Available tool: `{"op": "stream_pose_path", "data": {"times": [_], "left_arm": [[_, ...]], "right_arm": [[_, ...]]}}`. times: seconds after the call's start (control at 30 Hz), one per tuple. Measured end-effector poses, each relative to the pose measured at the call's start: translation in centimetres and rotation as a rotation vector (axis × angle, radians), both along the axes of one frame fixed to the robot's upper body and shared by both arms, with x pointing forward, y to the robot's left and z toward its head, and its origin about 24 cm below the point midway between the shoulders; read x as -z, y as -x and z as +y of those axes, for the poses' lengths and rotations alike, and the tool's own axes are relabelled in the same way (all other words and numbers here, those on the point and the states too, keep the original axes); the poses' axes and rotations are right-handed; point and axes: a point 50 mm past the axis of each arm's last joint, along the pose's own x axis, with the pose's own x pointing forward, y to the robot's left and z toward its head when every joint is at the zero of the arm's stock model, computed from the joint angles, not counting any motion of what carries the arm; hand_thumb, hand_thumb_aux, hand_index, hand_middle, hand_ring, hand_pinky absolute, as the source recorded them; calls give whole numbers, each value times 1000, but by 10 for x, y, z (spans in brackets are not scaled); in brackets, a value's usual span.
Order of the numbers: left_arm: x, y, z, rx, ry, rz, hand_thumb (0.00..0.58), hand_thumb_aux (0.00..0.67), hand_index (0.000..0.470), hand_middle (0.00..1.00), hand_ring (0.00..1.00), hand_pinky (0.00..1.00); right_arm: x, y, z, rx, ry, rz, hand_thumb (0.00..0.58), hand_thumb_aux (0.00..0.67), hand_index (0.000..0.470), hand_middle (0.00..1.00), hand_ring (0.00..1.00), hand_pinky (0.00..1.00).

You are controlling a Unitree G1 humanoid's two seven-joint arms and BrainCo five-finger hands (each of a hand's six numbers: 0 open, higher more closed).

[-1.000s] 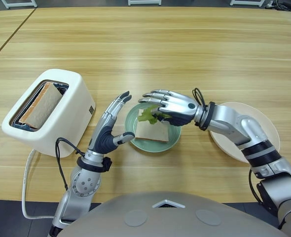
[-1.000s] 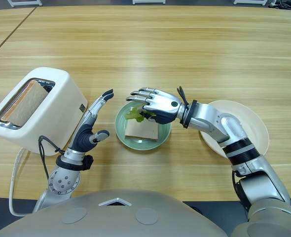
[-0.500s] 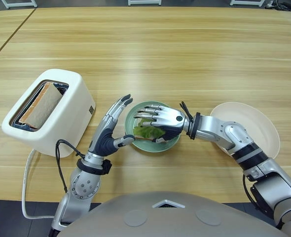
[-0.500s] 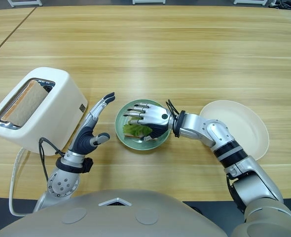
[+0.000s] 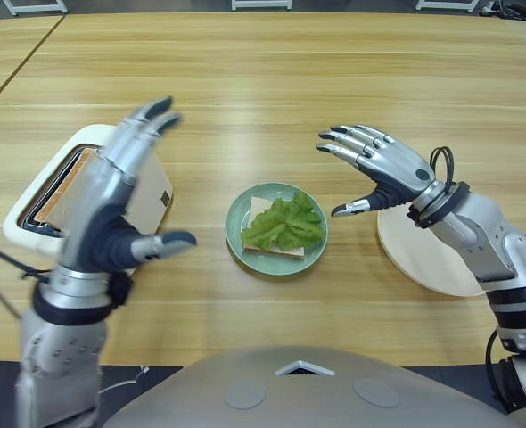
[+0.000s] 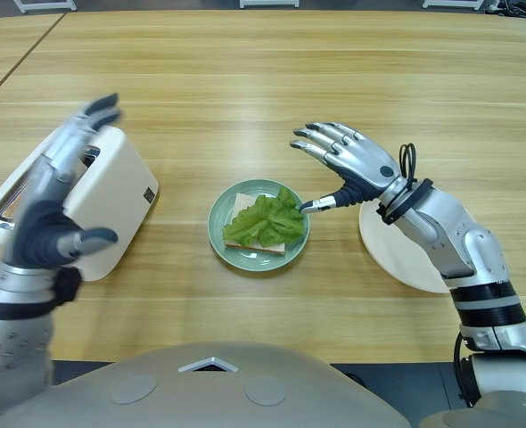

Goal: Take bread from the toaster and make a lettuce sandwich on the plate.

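Left eye view: the right hand (image 5: 381,169) has released the lettuce (image 5: 285,225), now lying on the bread slice (image 5: 259,207) in the green plate (image 5: 234,241), and pulled back right, fingers spread and empty. The left hand (image 5: 111,209), fingers apart, has risen by the toaster (image 6: 125,196), where the other slice (image 5: 58,189) remains to top it.

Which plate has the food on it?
The small green plate in the middle: it holds a slice of bread with lettuce on top. The bigger cream plate to its right shows no food.
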Motion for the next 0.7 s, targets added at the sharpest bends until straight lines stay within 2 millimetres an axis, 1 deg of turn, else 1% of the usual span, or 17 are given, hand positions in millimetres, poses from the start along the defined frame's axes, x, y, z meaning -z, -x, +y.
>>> {"op": "stream_pose_path", "data": {"times": [0.1, 0.13, 0.17, 0.23, 0.3, 0.33, 0.37, 0.4, 0.43, 0.47, 0.5, 0.53, 0.57, 0.6, 0.63, 0.67, 0.7], "left_arm": [[-14, -3, 42, -251, -254, 11, 0, 0, 0, 0, 0, 0], [-16, -2, 66, -379, -335, 62, 0, 0, 0, 0, 0, 0], [-15, 0, 79, -446, -363, 97, 0, 0, 0, 0, 0, 0], [-9, 8, 98, -544, -397, 180, 0, 0, 0, 0, 0, 0], [1, 10, 108, -581, -408, 259, 9, 5, 4, 0, 0, 0], [9, 9, 109, -574, -403, 307, 87, 53, 37, 0, 0, 0], [14, 9, 108, -565, -403, 338, 201, 129, 90, 0, 0, 0], [19, 8, 107, -554, -399, 362, 285, 192, 135, 0, 0, 0], [24, 7, 105, -543, -390, 392, 316, 218, 153, 0, 0, 0], [27, 7, 105, -537, -381, 412, 265, 176, 123, 0, 0, 0], [32, 6, 105, -532, -369, 436, 241, 158, 111, 0, 0, 0], [36, 6, 106, -528, -354, 455, 251, 166, 116, 0, 0, 0], [41, 6, 106, -525, -337, 476, 291, 197, 138, 0, 0, 0], [44, 5, 107, -523, -329, 487, 355, 252, 177, 0, 0, 0], [46, 5, 109, -525, -321, 498, 390, 286, 201, 0, 0, 0], [47, 4, 109, -522, -313, 495, 445, 347, 243, 0, 0, 0], [48, 3, 110, -524, -310, 496, 464, 370, 260, 0, 0, 0]], "right_arm": [[6, 9, -9, 53, -11, 24, 0, 0, 0, 0, 0, 0], [7, 13, -12, 72, -21, 30, 0, 0, 0, 0, 0, 0], [7, 14, -13, 79, -30, 31, 0, 0, 0, 0, 0, 0], [6, 14, -12, 80, -40, 25, 0, 0, 0, 0, 0, 0], [6, 14, -12, 80, -44, 25, 0, 0, 0, 0, 0, 0], [6, 14, -11, 80, -46, 25, 0, 0, 0, 0, 0, 0], [6, 15, -11, 79, -48, 25, 0, 0, 0, 0, 0, 0], [6, 15, -10, 76, -50, 25, 0, 0, 0, 0, 0, 0], [7, 15, -9, 72, -50, 27, 0, 0, 0, 0, 0, 0], [7, 15, -9, 70, -49, 30, 0, 0, 0, 0, 0, 0], [7, 15, -8, 67, -47, 33, 0, 0, 0, 0, 0, 0], [8, 15, -8, 65, -47, 35, 0, 0, 0, 0, 0, 0], [9, 15, -7, 59, -46, 38, 0, 0, 0, 0, 0, 0], [9, 16, -6, 55, -46, 41, 0, 0, 0, 0, 0, 0], [9, 16, -6, 55, -45, 41, 0, 0, 0, 0, 0, 0], [10, 16, -6, 54, -45, 41, 0, 0, 0, 0, 0, 0], [10, 16, -6, 54, -44, 41, 0, 0, 0, 0, 0, 0]]}}
